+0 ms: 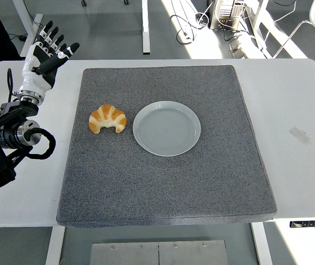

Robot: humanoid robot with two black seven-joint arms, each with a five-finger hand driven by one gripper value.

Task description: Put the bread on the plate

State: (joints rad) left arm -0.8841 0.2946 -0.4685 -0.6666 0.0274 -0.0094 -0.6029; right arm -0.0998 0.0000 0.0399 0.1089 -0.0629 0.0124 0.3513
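Bread (108,118) lies beside the plate (167,128), well apart from the spread-fingered left robot hand (43,55).

We see a white table (295,94) carrying a large grey mat (168,182) that covers most of its middle. On the mat, a croissant (107,118) lies just beside a pale round plate (167,128), at the plate's nine o'clock, not touching it. At the mat's three o'clock, a small strip of tape (300,136) sits on the bare tabletop.
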